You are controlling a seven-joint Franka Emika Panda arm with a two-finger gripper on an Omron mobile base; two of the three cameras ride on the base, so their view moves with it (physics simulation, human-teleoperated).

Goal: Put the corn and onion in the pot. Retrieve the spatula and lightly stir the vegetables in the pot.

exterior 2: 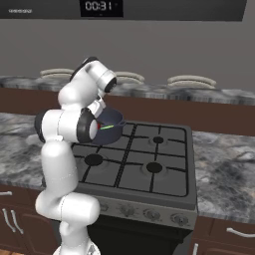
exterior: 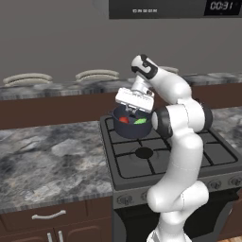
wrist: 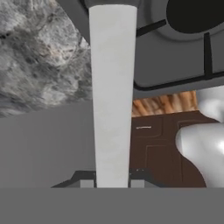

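The dark blue-grey pot [exterior: 132,129] stands on the stove's back left burner. Inside it lie the red-orange onion [exterior: 124,120] and the light-green corn [exterior: 140,121]. My gripper [exterior: 131,111] hangs just over the pot's mouth, fingers pointing down into it. From the right base camera, my arm covers part of the pot [exterior 2: 114,125], and the corn [exterior 2: 106,127] shows as a green streak. In the hand view my gripper [wrist: 112,183] is shut on the spatula [wrist: 112,87], whose flat light-grey length runs straight up from between the fingertips [wrist: 86,182].
The black gas stove [exterior: 142,153] has three more burners in front of and right of the pot. Grey marble counter [exterior: 47,160] lies to its left and right. Stool tops show behind the back ledge. A microwave [exterior: 165,8] hangs overhead.
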